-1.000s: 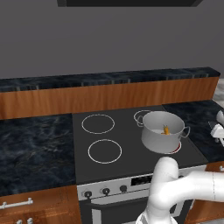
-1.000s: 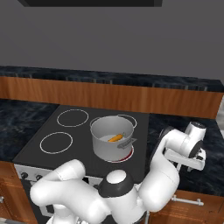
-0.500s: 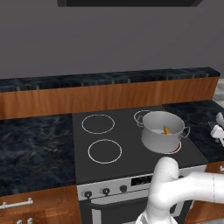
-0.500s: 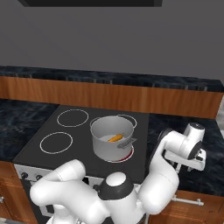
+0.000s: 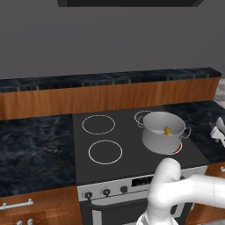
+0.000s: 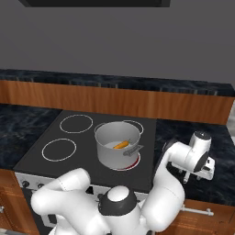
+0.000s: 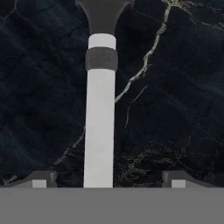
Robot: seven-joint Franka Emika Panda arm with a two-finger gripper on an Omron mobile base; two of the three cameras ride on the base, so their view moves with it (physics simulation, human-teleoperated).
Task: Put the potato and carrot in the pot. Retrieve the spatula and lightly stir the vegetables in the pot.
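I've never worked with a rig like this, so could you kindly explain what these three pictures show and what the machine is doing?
It is a rendered kitchen with a white robot arm on a driving base. Two cameras ride behind the arm, left and right; the third looks along its gripper. On the black stove stands the pot with the carrot inside. The gripper hangs over the dark marble counter to the stove's right. In the hand view a spatula, white-handled with a dark head, lies between the open fingertips. Nothing is gripped yet.
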